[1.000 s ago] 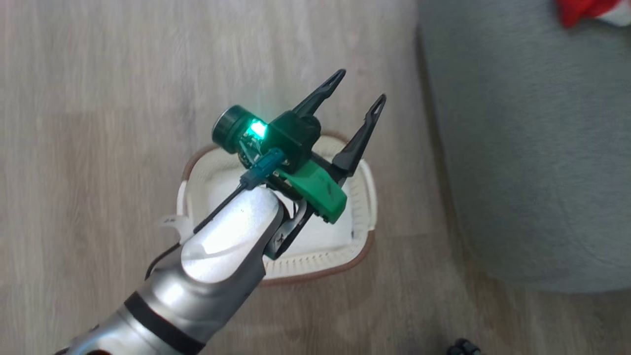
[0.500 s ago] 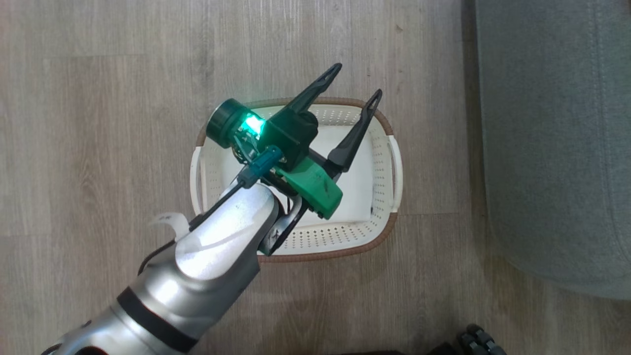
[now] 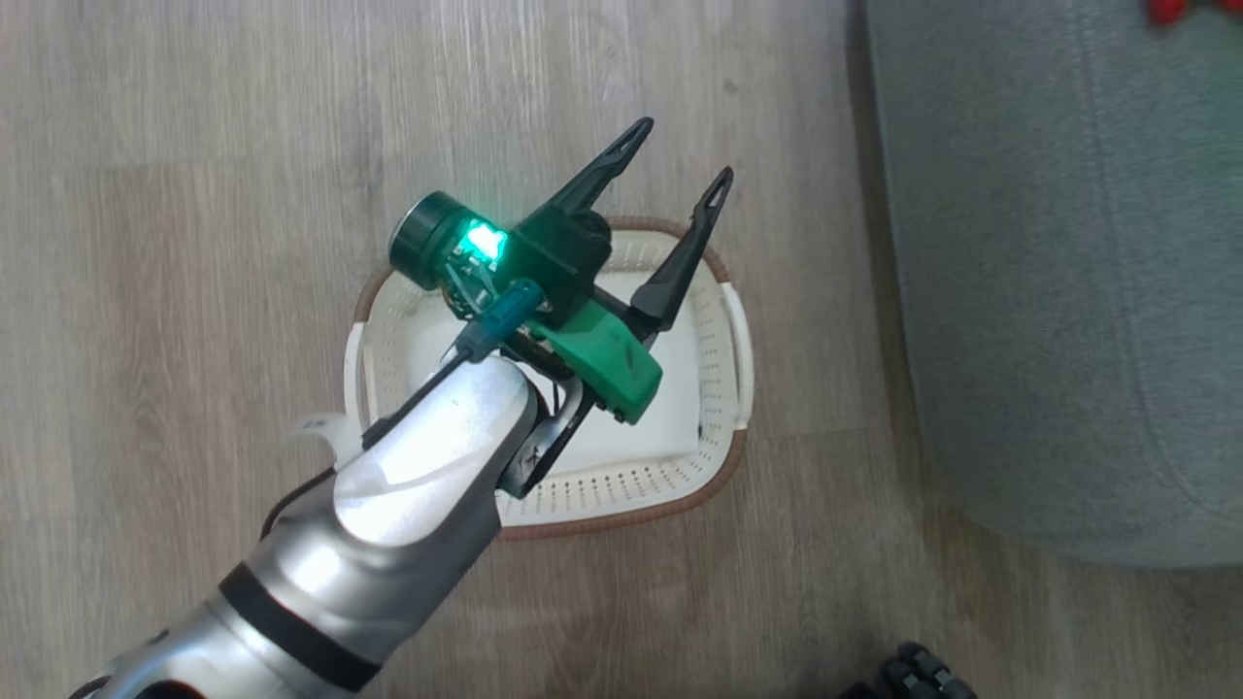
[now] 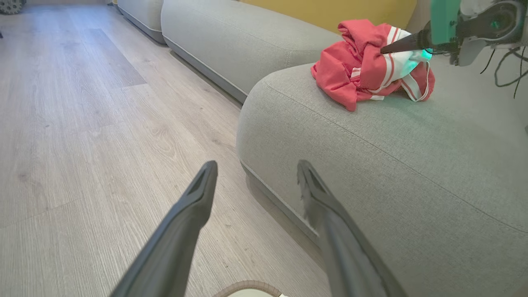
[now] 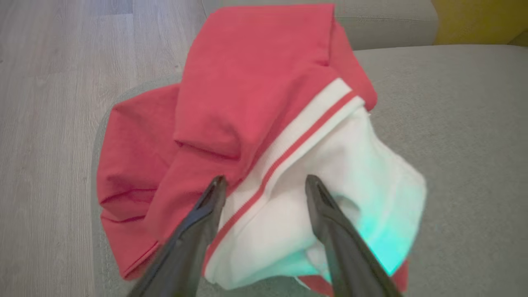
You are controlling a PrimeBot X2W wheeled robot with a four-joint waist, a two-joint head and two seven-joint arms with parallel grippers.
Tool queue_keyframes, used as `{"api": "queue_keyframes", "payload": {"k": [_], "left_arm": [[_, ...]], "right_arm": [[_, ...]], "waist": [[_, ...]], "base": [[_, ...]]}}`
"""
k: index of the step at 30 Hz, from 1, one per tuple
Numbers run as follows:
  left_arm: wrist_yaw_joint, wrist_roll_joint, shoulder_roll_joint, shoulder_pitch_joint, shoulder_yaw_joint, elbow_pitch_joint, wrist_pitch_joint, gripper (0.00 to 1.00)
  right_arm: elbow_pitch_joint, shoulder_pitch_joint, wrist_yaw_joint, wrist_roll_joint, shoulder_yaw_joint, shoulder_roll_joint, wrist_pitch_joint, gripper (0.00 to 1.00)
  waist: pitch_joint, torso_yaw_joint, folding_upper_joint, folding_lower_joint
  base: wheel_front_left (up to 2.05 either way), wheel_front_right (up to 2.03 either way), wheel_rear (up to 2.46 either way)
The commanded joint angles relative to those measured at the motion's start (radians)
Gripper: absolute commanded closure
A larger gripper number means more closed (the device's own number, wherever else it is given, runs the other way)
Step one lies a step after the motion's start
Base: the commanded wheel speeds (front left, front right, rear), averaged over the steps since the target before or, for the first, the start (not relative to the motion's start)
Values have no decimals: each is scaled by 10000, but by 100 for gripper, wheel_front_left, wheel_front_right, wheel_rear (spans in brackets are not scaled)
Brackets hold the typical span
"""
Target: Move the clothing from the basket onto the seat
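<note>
The cream basket [image 3: 719, 320] stands on the floor with its white bottom bare. My left gripper [image 3: 682, 153] hovers open above its far rim, nothing between the fingers. In the left wrist view that gripper [image 4: 256, 165] points at the edge of the grey-green seat [image 4: 371, 165], with the basket's rim [image 4: 247, 286] just below. The clothing [image 4: 363, 66], a red and white bundle with striped trim, lies on the seat. My right gripper [image 5: 266, 179] is open right over the clothing [image 5: 255, 82], fingertips on either side of a white fold. The seat [image 3: 1049, 291] is to the basket's right.
Pale wood floor [image 3: 194, 243] surrounds the basket. A second grey cushion [image 4: 231, 37] lies beyond the seat, with a yellow backrest [image 4: 330, 10] behind. A dark wheel [image 3: 923, 675] shows at the bottom edge of the head view.
The head camera has shifted, so basket and seat sit differently in the picture. My left gripper stays open over the basket. My right gripper has gone from shut to open.
</note>
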Motion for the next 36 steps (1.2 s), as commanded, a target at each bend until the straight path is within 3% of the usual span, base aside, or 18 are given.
{"api": "queue_keyframes", "payload": {"k": [1,10,19,30,36], "left_arm": [[44,-127,210,-17,341,-239,10,0],[151,-580,287,517,635,62,-186,0],[361,-995,349,1340,1090,223,-397,0],[989,-1412,755,2953,2055,-81,-481,0],[1547,-1448,1143,4066,2969,-725,-487,0]], "right_arm": [[-224,42,-4,52,61,-60,-34,0],[-261,333,-4,316,943,270,-247,0],[-768,1006,-4,1239,2442,631,-754,0],[-2933,3572,-4,3714,4690,706,-1981,0],[-3948,5071,-4,4164,5002,1034,-2985,0]], "waist": [[-280,-166,0,0],[-1468,-466,0,0],[-2904,-317,0,0],[-4332,414,0,0],[-4687,705,0,0]], "base": [[0,0,0],[0,0,0],[0,0,0],[0,0,0],[0,0,0]]}}
